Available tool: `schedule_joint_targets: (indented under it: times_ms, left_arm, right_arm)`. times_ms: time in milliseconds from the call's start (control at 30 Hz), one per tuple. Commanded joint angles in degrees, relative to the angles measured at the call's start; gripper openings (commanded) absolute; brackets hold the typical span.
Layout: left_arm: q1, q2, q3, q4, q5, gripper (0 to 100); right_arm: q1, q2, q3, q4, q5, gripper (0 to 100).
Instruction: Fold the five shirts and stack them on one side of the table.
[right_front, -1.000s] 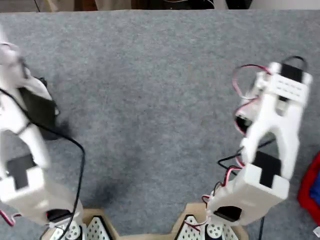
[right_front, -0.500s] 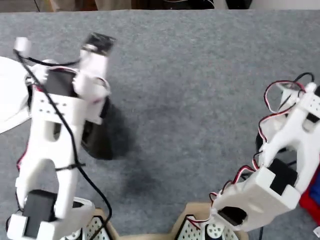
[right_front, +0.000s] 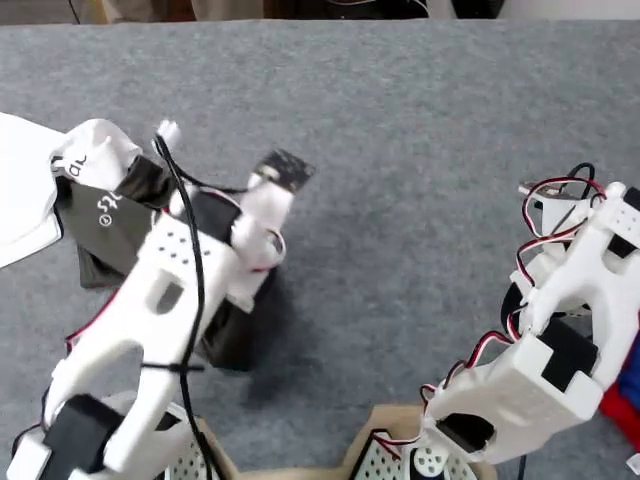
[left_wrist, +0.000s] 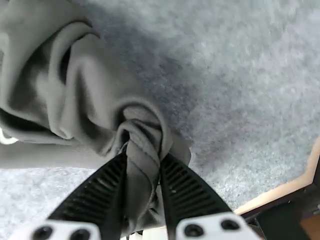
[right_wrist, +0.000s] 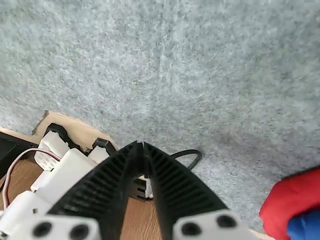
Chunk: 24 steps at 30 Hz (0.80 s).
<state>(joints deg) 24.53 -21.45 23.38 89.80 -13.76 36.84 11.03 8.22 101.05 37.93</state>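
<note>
My left gripper (left_wrist: 142, 159) is shut on a bunched fold of a dark grey shirt (left_wrist: 75, 95), which hangs twisted between the fingers just above the grey felt. In the high view the same dark shirt (right_front: 105, 225) trails out from under the left arm (right_front: 175, 275) at the table's left, with a pale crumpled part (right_front: 95, 150) at its far end. A white shirt (right_front: 20, 195) lies at the left edge. My right gripper (right_wrist: 142, 146) is shut on nothing, low over the felt near the table's front edge. A red and blue shirt (right_wrist: 295, 205) lies beside it.
The table (right_front: 400, 130) is covered in grey felt, open across the middle and back. The arm bases (right_front: 400, 455) and their cables sit at the front edge. The right arm (right_front: 560, 310) stands by the red and blue shirt (right_front: 625, 385) at the right edge.
The left arm has swung from the left edge toward the middle, pulling the dark shirt along with it. The right arm has drawn back toward the right edge.
</note>
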Motion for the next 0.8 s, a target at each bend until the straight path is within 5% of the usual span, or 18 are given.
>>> schedule_joint_targets:
  times_ms: [0, 433, 633, 767]
  left_arm:
    - [3.96, -5.23, 3.78, -2.46, 0.0, 2]
    - [6.07, -14.73, 11.69, -3.78, -4.04, 3]
    - [1.58, -20.26, 11.96, -3.96, -3.52, 22]
    - [-5.27, -24.04, 12.13, -4.04, -3.96, 26]
  right_arm:
    - [0.75, -3.91, -0.13, 1.05, 0.53, 0.5]
    - [0.13, -6.02, -0.04, 1.05, 0.53, 0.5]
    - [-2.86, -12.62, 0.13, 0.97, 0.88, 0.5]
    - [-5.41, -15.96, 0.13, 0.97, 0.88, 0.5]
